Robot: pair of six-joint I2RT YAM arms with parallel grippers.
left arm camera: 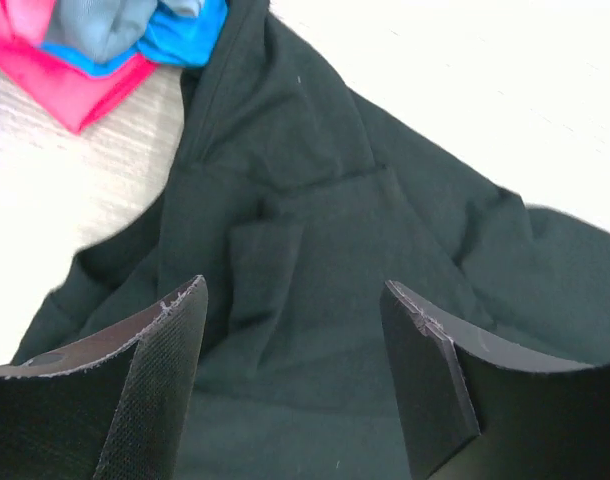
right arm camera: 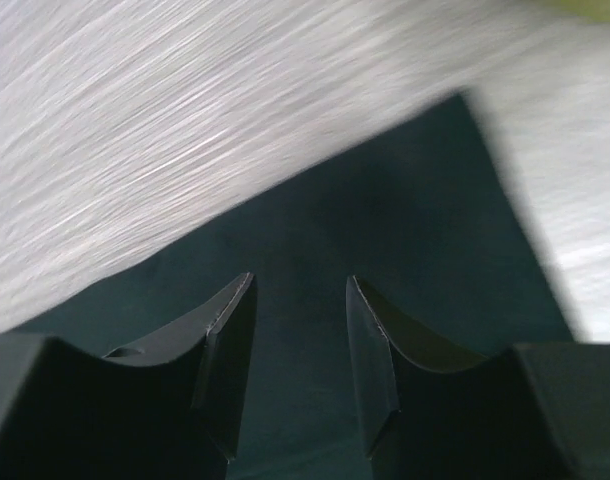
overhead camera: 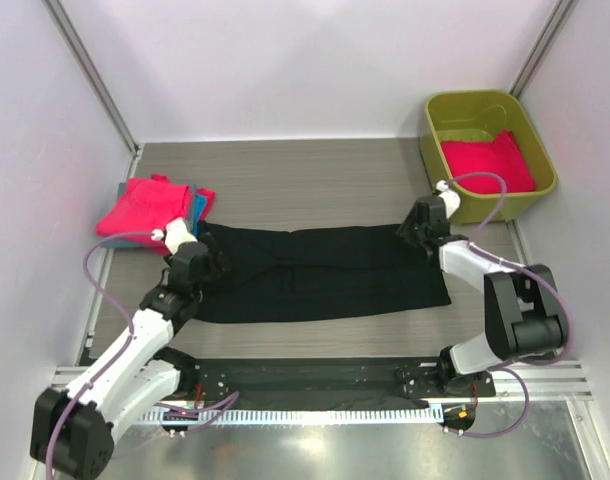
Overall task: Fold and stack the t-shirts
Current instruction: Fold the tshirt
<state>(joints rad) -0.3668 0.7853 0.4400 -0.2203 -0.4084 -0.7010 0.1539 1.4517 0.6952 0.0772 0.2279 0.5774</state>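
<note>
Only wrist views show left tool [left arm camera: 293, 290], right tool [right arm camera: 299, 280] parted, empty, over black t-shirt [overhead camera: 325, 270].

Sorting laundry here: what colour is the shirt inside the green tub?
Hot pink shirt, clearest from the top external view.

Our left arm [overhead camera: 135, 345] and right arm [overhead camera: 467, 262] have white shells with black joints. A thin lilac cable [overhead camera: 89, 272] loops along each. Our fingers [left arm camera: 150, 390] are black wedges, faced with finely textured pads, pale-scuffed at the tips.
</note>
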